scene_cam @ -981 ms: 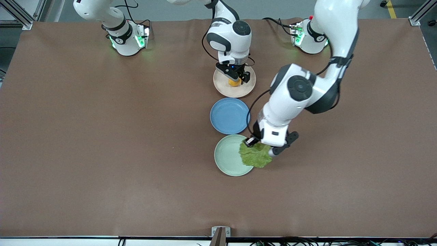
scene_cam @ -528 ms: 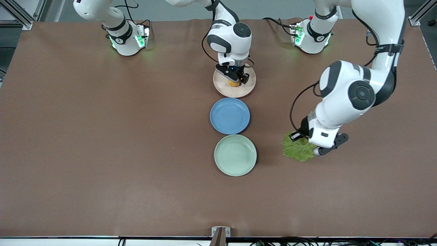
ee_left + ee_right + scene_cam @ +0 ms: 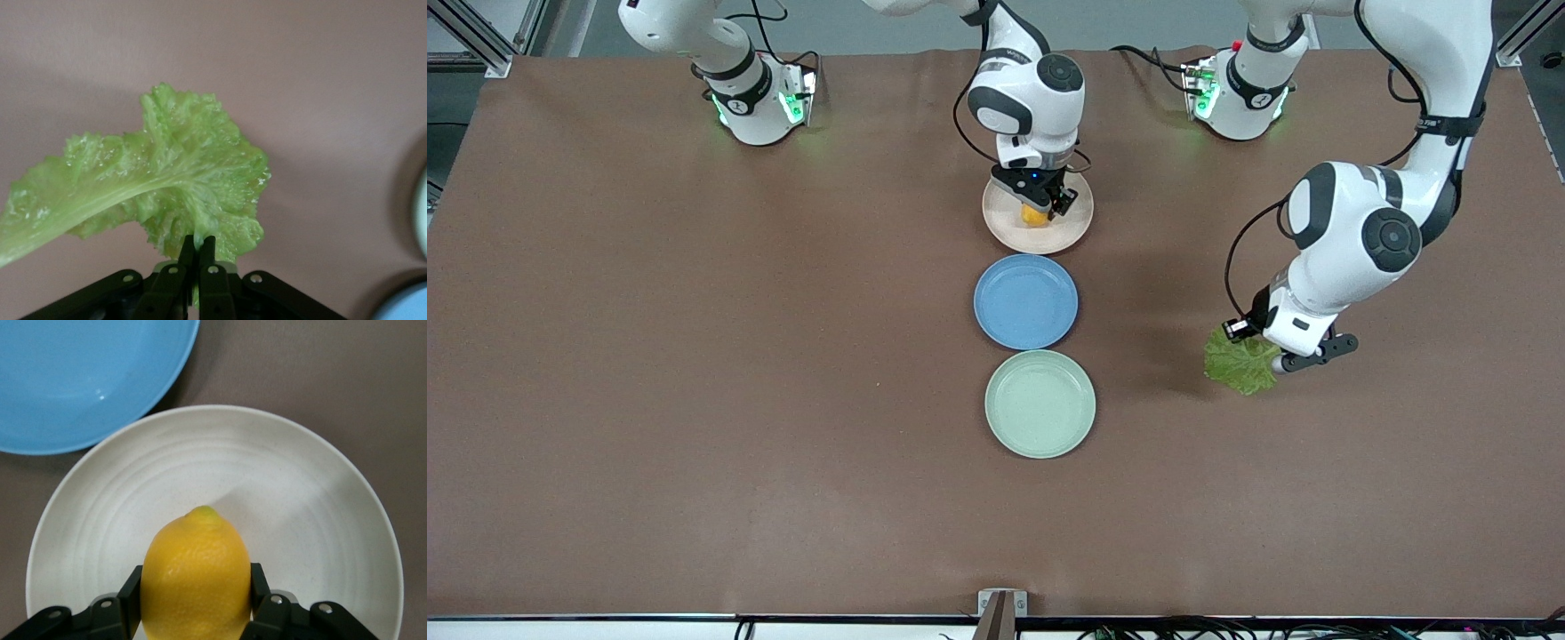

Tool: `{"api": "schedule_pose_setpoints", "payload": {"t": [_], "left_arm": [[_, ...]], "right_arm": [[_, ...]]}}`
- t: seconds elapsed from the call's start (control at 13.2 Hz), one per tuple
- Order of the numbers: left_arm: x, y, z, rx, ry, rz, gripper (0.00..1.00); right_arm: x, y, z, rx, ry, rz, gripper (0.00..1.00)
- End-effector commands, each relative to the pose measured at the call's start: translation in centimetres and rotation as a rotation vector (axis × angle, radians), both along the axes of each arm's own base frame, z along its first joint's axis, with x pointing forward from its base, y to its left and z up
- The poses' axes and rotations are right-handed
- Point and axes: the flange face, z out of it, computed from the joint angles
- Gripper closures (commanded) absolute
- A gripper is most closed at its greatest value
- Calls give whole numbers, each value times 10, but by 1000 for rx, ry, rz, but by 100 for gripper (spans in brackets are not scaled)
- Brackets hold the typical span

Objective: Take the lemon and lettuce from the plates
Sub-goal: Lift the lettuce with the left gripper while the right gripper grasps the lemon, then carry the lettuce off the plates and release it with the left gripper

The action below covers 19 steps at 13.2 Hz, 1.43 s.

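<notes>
Meanwhile the left gripper (image 3: 1273, 357) pinches the crinkled green lettuce (image 3: 1240, 362) over bare table while the right gripper (image 3: 1040, 209) clamps the yellow lemon (image 3: 1034, 214) over the beige-pink plate (image 3: 1072, 236)

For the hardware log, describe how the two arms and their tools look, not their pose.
Both arms are glossy white with rounded shells, dark grey round joint caps and black bands. Black cables loop along each forearm. The bases glow green. The left tool and the right tool are black two-finger units below white wrists, with small screws on the finger links.
</notes>
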Motion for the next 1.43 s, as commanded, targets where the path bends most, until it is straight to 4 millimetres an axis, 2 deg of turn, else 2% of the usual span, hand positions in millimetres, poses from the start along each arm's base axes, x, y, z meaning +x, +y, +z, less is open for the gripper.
{"api": "schedule_pose_setpoints", "payload": {"t": [0.0, 0.15, 0.3, 0.38, 0.53, 0.68, 0.75, 0.83, 0.91, 1.06, 1.21, 1.36], "left_arm": [[-26, 19, -20, -2, -3, -85, 100], [-33, 28, -39, 0, 10, -168, 100], [-38, 38, -56, 3, 6, -201, 100], [-40, 40, -64, 4, 6, -213, 99], [-45, 42, -76, 7, 5, -231, 99], [-47, 51, -84, 7, 10, -245, 96], [-48, 51, -84, 6, 12, -253, 78], [-48, 52, -85, 7, 14, -255, 34], [-47, 51, -82, 7, 9, -255, 0], [-45, 50, -65, 7, 0, -253, 0], [-41, 50, -34, 0, 30, -262, 0], [-38, 47, 5, -13, 84, -269, 0]], "right_arm": [[40, -17, 47, -3, -13, 16, 96], [82, -41, 93, 10, -15, 175, 96], [121, -78, 125, -16, 21, 308, 96], [141, -100, 135, -25, 31, 359, 96], [178, -150, 142, -41, 55, 475, 96], [210, -213, 140, -47, 80, 553, 96], [223, -244, 139, -46, 87, 594, 96], [233, -277, 134, -42, 87, 620, 96], [242, -311, 124, -34, 76, 644, 96], [255, -377, 97, -26, 56, 677, 96], [266, -436, 72, -23, 11, 715, 96], [272, -474, 60, -28, -3, 737, 96]]}}
